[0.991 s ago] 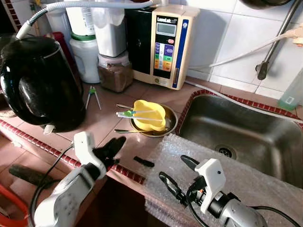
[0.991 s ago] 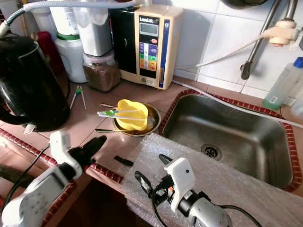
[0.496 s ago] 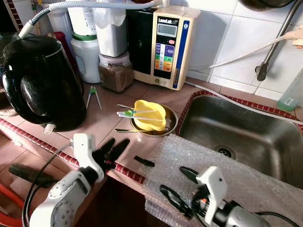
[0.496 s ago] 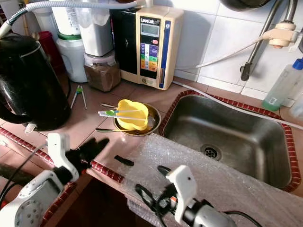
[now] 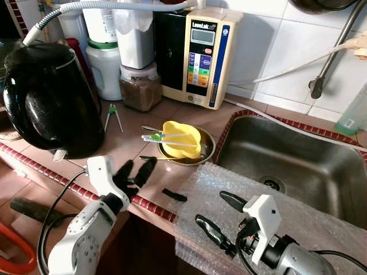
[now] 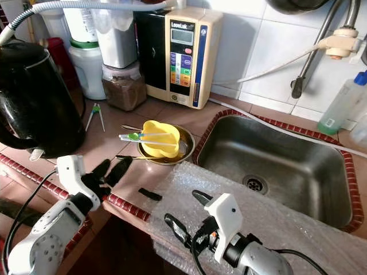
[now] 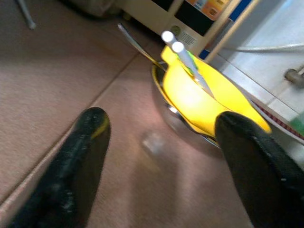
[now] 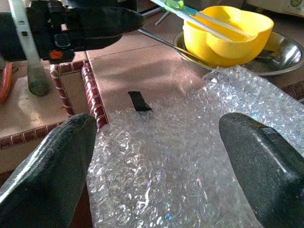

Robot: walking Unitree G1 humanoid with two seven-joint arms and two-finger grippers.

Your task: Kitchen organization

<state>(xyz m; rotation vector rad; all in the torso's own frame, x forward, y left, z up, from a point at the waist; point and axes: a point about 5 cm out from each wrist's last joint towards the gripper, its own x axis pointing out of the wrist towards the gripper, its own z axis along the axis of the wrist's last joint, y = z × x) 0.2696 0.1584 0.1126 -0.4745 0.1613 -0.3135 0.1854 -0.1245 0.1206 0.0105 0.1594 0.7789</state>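
A yellow bowl (image 5: 180, 139) sits inside a steel bowl (image 5: 208, 150) on the tiled counter, with white-and-green chopsticks (image 5: 162, 137) laid across it and a spoon (image 5: 150, 158) under its near side. My left gripper (image 5: 139, 166) is open at the counter's front edge, a short way from the bowls and pointing at them; the left wrist view has the yellow bowl (image 7: 202, 97) between its fingers (image 7: 78, 159). My right gripper (image 5: 212, 209) hangs open and empty over the bubble wrap (image 5: 298, 220).
A black kettle (image 5: 51, 100) stands at the left. Jars (image 5: 140, 89) and a water machine (image 5: 200, 54) line the back wall. The steel sink (image 5: 298, 166) lies at the right. A small black piece (image 5: 173, 195) lies by the bubble wrap's edge.
The left gripper's fingers have spread apart and it has edged forward toward the bowls. The right gripper stays over the bubble wrap, shifted only slightly.
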